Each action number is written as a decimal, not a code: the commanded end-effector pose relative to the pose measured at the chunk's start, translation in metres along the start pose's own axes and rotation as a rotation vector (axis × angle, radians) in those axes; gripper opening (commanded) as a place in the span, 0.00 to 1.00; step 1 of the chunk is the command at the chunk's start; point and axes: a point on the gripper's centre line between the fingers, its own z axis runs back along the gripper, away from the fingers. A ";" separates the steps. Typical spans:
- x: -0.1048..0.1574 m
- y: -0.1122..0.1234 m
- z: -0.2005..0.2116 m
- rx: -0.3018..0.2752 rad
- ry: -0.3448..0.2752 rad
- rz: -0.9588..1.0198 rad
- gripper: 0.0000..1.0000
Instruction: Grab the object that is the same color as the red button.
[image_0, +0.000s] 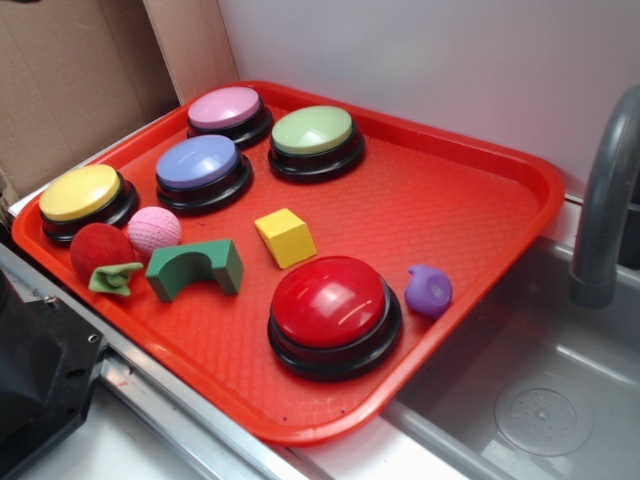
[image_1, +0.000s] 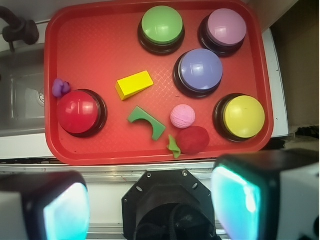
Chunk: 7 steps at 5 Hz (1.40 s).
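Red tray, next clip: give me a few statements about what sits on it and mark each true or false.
1. The dark red ball sits beside the pink ball. True.
2. The red button is the smallest button on the red tray. False: it is the largest.
3. The yellow block rests on top of the green button. False: it lies on the tray floor, apart from every button.
4. The end effector is closed on the dark red ball. False: in the wrist view its fingers stand wide apart, off the tray's near edge, holding nothing.
5. A small purple piece lies next to the red button. True.
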 end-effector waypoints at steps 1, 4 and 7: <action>0.000 0.000 0.000 0.000 0.000 0.000 1.00; -0.010 0.027 -0.084 0.001 -0.164 0.135 1.00; -0.015 0.077 -0.178 0.070 -0.098 0.153 1.00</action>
